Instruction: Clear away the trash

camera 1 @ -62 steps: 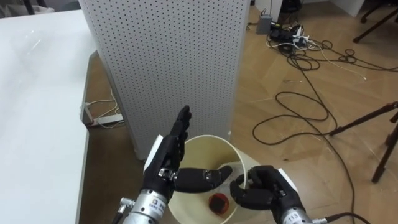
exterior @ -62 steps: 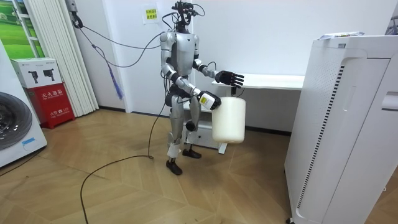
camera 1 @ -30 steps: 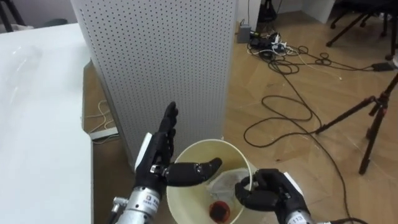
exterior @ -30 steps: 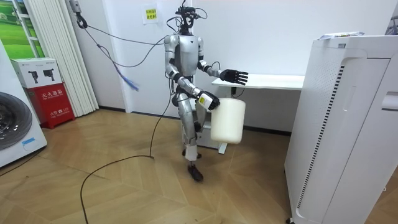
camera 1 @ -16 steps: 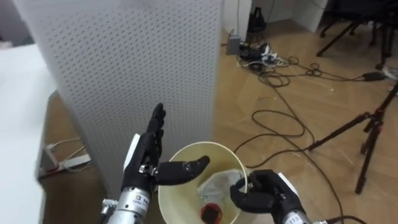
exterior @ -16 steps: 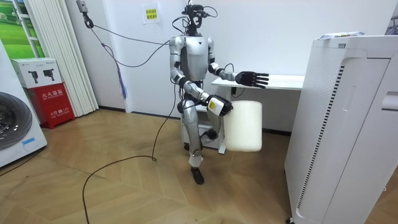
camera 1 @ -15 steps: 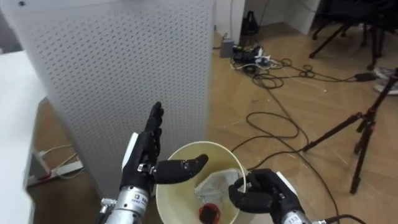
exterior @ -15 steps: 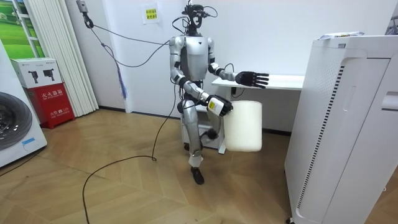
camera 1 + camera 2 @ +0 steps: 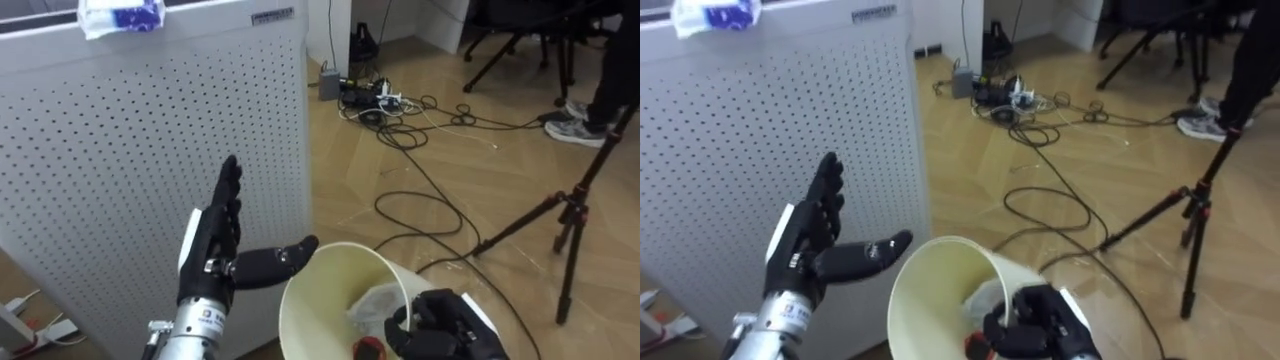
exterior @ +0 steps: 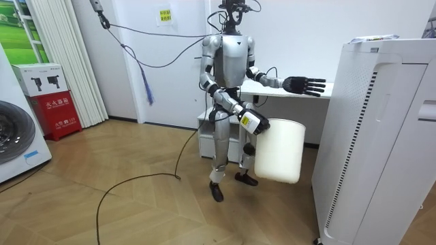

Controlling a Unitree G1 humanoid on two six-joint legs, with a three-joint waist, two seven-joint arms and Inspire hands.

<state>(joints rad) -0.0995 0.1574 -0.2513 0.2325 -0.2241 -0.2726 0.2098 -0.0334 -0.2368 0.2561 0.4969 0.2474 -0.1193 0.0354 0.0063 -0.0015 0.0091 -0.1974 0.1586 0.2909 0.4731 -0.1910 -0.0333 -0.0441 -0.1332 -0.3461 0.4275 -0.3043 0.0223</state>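
1. Left eye view: the left hand (image 9: 212,243) is spread flat and empty, left of centre, before the perforated white unit (image 9: 120,150). At the bottom, the right hand (image 9: 440,322) is curled round the rim of the cream bin (image 9: 305,300), which holds crumpled paper (image 9: 375,300) and a red scrap (image 9: 368,347). A blue-and-white wrapper (image 9: 120,14), probably the garbage to pick, lies on the unit's top, upper left.
2. Room view: the robot stands mid-frame, the unit at the right edge; stepping close first would shorten the reach.
3. Right eye view: the left hand should rise above the top edge and pinch the wrapper while the bin is kept level.
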